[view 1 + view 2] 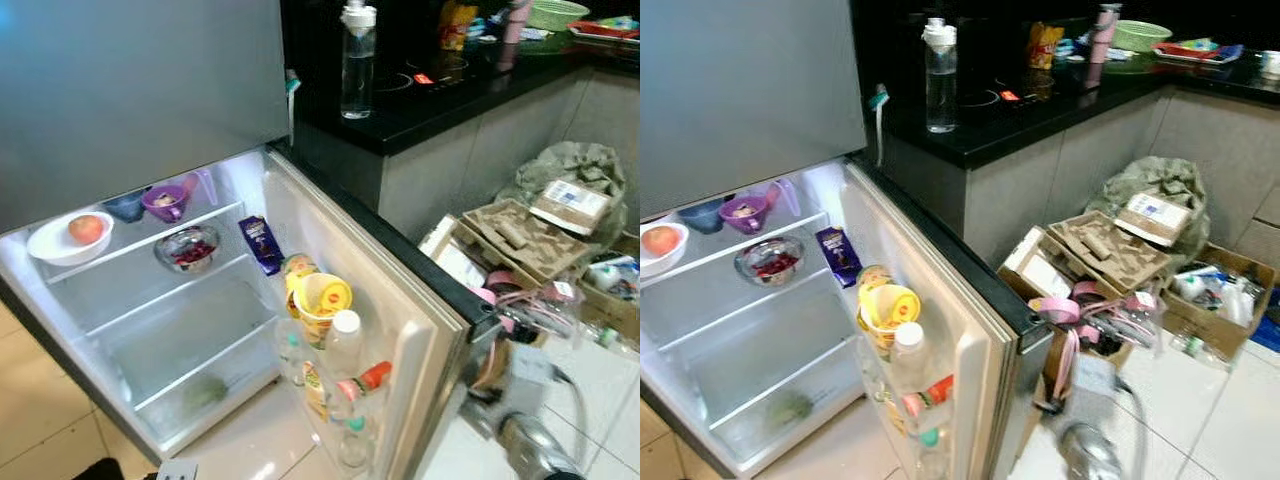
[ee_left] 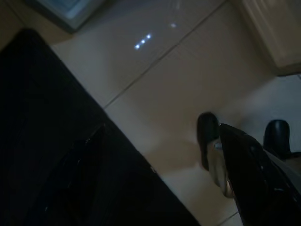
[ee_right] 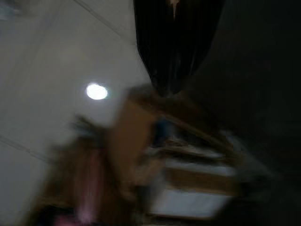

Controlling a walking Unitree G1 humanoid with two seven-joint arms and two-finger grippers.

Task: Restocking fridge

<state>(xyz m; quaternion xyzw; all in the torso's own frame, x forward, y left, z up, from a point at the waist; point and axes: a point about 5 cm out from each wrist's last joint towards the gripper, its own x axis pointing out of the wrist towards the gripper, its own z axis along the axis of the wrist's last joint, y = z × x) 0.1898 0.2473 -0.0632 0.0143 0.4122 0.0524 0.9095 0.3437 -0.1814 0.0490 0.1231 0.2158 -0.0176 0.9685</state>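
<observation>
Left eye view: you are looking down into an open fridge (image 1: 150,350), its door (image 1: 400,300) swung wide toward you on your right. Beside it runs a black counter (image 1: 420,100) with a clear water bottle (image 1: 357,60) standing near its edge. On the tiled floor to your right lies a heap of open cardboard boxes (image 1: 520,240) with pink tape rolls (image 1: 1060,308) in front of it.

Inside the fridge, the top shelf holds a white plate (image 1: 50,248) with a red apple (image 1: 86,229) on it, then a dark blue bowl (image 1: 127,205) and a purple cup (image 1: 168,200). A glass bowl of red fruit (image 1: 187,248) sits on the shelf below. A green item (image 1: 205,392), too blurred to name, lies at the bottom. The door rack carries a purple chocolate packet (image 1: 261,243), a yellow cup (image 1: 322,300), a white-capped bottle (image 1: 345,340) and a red-capped bottle (image 1: 365,382).

Your right arm (image 1: 535,450) hangs low beside the door, blurred. In the right wrist view the right gripper (image 3: 171,70) shows as one dark shape over blurred cardboard; you cannot tell how its fingers stand. In the left wrist view the left gripper (image 2: 169,188) hangs idle above the floor tiles, its two black fingers (image 2: 254,169) spread apart and holding nothing.
</observation>
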